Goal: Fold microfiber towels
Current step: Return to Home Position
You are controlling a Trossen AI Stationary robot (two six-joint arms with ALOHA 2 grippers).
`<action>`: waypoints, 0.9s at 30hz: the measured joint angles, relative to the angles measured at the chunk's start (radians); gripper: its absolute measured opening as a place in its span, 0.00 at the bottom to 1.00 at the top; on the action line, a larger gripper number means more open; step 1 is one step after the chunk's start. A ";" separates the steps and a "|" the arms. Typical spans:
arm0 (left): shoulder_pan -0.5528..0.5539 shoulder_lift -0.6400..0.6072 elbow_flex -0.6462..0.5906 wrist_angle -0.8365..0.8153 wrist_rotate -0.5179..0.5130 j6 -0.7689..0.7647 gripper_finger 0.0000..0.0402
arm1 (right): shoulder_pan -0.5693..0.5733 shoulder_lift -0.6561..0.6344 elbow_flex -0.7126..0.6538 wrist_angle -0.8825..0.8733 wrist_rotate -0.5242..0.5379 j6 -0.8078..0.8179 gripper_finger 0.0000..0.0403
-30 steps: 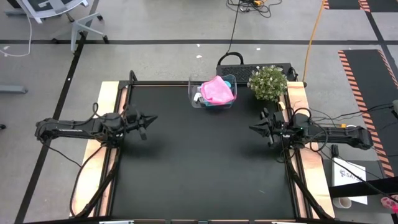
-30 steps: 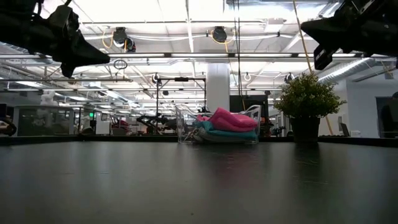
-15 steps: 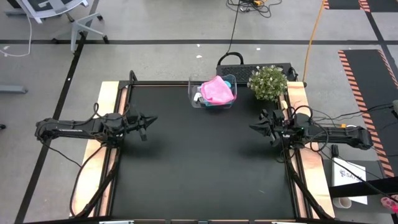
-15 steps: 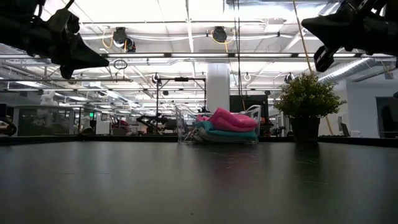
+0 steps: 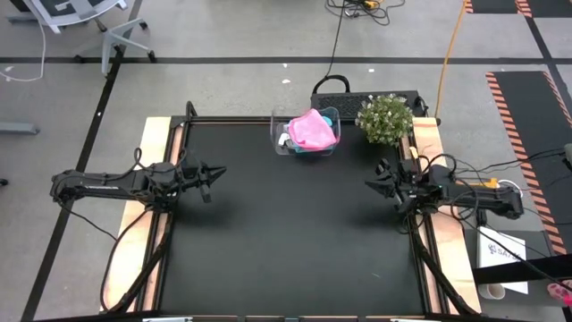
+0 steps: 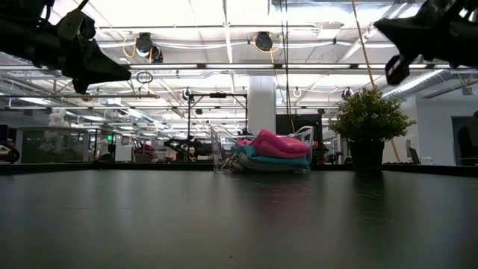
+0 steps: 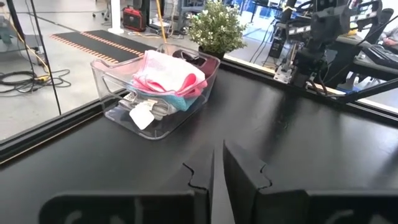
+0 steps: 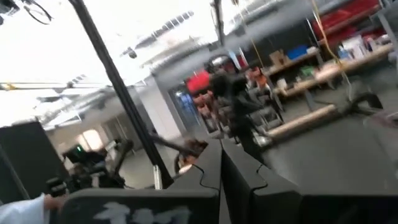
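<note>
Pink towel (image 5: 312,131) lay atop teal towel (image 6: 276,160) and grey-white towel (image 7: 152,109) inside the clear bin (image 7: 109,78) at the counter's (image 5: 286,241) 12 o'clock. The left end effector (image 5: 220,170), at 9 o'clock, and the right end effector (image 5: 368,186), at 3 o'clock, hovered with fingers narrowed together.

No text, number or brand can be read with certainty in any view. The white sheet (image 5: 502,253) on the floor beside the bench's right edge carries a dark logo and a line of print, but both are too small to make out. The small white tag (image 7: 142,116) lying in the clear bin (image 7: 107,79) shows no legible print in the left wrist view. In the low and right wrist views, the room behind has lit panels and shelf goods, and none of their lettering can be made out.
</note>
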 joint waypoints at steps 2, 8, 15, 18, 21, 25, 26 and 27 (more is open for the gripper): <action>0.000 0.000 0.000 0.002 -0.002 0.000 0.09 | 0.000 -0.038 -0.001 -0.052 0.000 0.001 0.00; 0.000 0.000 0.000 0.003 -0.004 0.028 0.09 | 0.006 -0.066 -0.003 -0.091 0.001 0.000 0.00; 0.000 0.000 0.000 0.008 -0.004 -0.010 0.09 | 0.099 -0.067 -0.004 -0.103 0.000 0.001 0.00; 0.000 0.000 0.000 0.007 -0.004 -0.010 0.09 | 0.138 -0.067 -0.005 -0.102 0.000 0.001 0.00; 0.000 0.000 0.000 0.007 -0.004 -0.012 0.09 | 0.160 -0.066 -0.005 -0.102 -0.003 0.001 0.00; 0.000 0.000 0.000 0.008 -0.004 -0.012 0.09 | 0.161 -0.065 -0.006 -0.102 0.000 0.001 0.00; 0.000 0.000 0.000 0.007 -0.004 -0.012 0.09 | 0.161 -0.064 -0.006 -0.102 -0.001 0.001 0.00; 0.000 0.000 0.000 0.007 -0.004 -0.012 0.09 | 0.161 -0.062 -0.006 -0.102 0.000 0.001 0.00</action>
